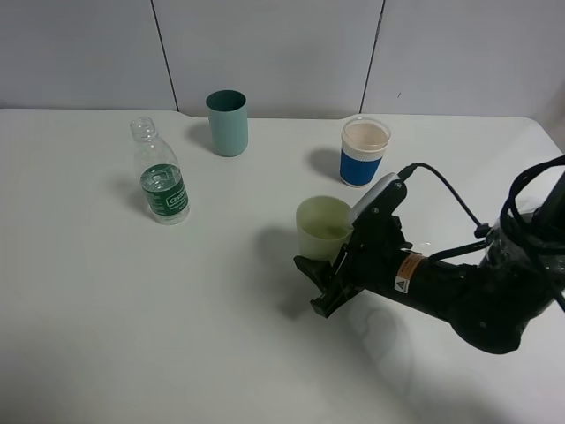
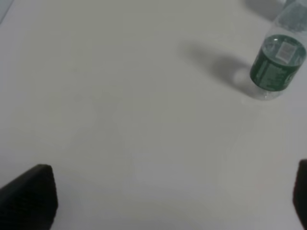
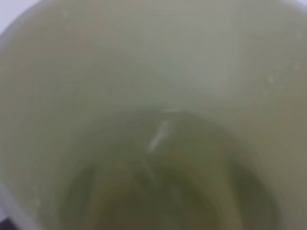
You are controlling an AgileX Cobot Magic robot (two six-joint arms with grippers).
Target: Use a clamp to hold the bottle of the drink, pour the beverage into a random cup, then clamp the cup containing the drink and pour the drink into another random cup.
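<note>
The pale yellow-green cup [image 1: 322, 223] stands mid-table with my right gripper [image 1: 316, 284] pressed against its near side and shut on it. In the right wrist view the cup's inside [image 3: 153, 115] fills the picture, clear beverage [image 3: 163, 191] lies at its bottom, and the fingers are hidden. At the left the uncapped bottle [image 1: 161, 177] with a green label stands upright by itself. The left wrist view has the bottle [image 2: 278, 62] far ahead of my left gripper [image 2: 163, 201], which is open with nothing between its fingers. The white cup with a blue band [image 1: 364, 152] stands behind the yellow-green cup.
A teal straight-sided cup [image 1: 228, 122] stands at the back, between the bottle and the white cup. The white table [image 1: 132, 336] ends at a grey wall behind. A black cable [image 1: 450, 190] loops over the right arm.
</note>
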